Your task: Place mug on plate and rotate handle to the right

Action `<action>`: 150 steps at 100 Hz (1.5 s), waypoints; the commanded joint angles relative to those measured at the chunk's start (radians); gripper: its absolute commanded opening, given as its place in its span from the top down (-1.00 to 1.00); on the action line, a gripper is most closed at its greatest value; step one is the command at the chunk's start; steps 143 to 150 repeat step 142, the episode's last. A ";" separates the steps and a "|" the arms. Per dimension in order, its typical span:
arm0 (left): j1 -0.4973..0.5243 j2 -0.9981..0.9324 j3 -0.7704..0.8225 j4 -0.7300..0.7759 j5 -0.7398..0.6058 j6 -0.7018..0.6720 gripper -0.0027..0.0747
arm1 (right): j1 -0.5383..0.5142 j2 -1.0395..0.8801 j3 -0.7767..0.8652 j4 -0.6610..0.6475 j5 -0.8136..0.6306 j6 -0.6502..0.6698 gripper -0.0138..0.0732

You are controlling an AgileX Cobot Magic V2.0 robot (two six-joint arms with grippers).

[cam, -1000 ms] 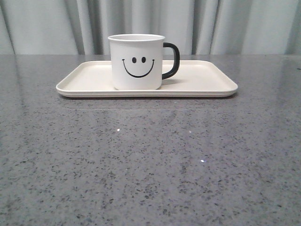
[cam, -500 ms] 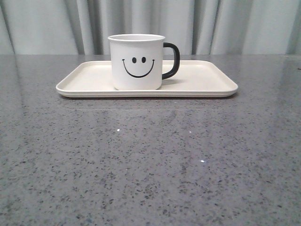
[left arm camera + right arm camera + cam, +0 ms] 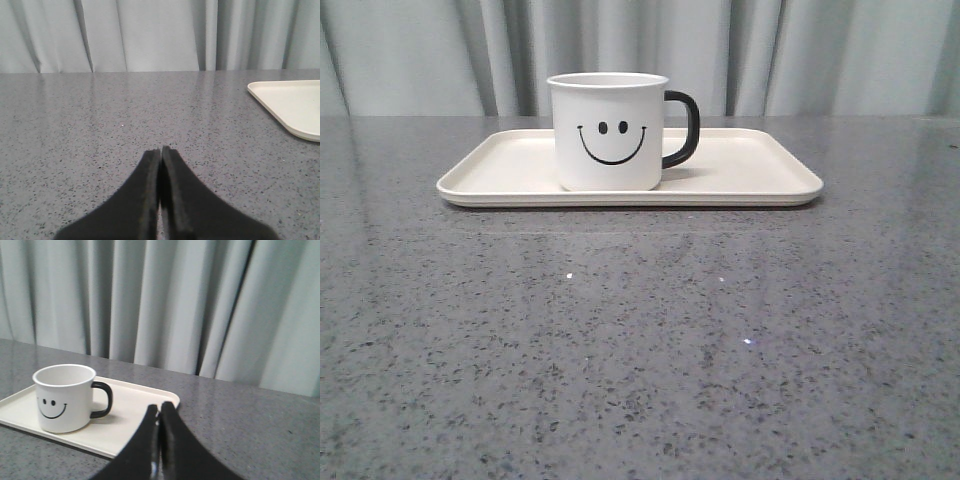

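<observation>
The white mug [image 3: 608, 130] with a black smiley face stands upright on the cream plate [image 3: 750, 175], left of its middle. Its black handle [image 3: 684, 128] points right. The mug [image 3: 65, 397], handle [image 3: 102, 399] and plate [image 3: 135, 405] also show in the right wrist view. My right gripper [image 3: 160, 406] is shut and empty, off the plate's right end and apart from the mug. My left gripper [image 3: 160, 150] is shut and empty over bare table, left of the plate's corner [image 3: 295, 102]. Neither gripper shows in the front view.
The grey speckled table [image 3: 640, 340] runs from the plate to the front edge. Pale grey curtains [image 3: 800, 55] hang behind the table's far edge.
The whole front view has shifted a few pixels to the left. The mug stays put on the plate with its handle to the right.
</observation>
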 commanded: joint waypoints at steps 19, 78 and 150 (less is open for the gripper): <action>0.004 -0.032 0.004 -0.006 -0.073 -0.009 0.98 | -0.191 -0.129 0.154 -0.053 -0.105 0.065 0.82; 0.004 -0.032 0.004 -0.006 -0.073 -0.009 0.98 | -0.338 -0.295 0.269 -0.054 0.015 0.117 0.82; 0.004 -0.032 0.004 -0.006 -0.073 -0.009 0.98 | -0.338 -0.295 0.269 -0.054 0.015 0.117 0.82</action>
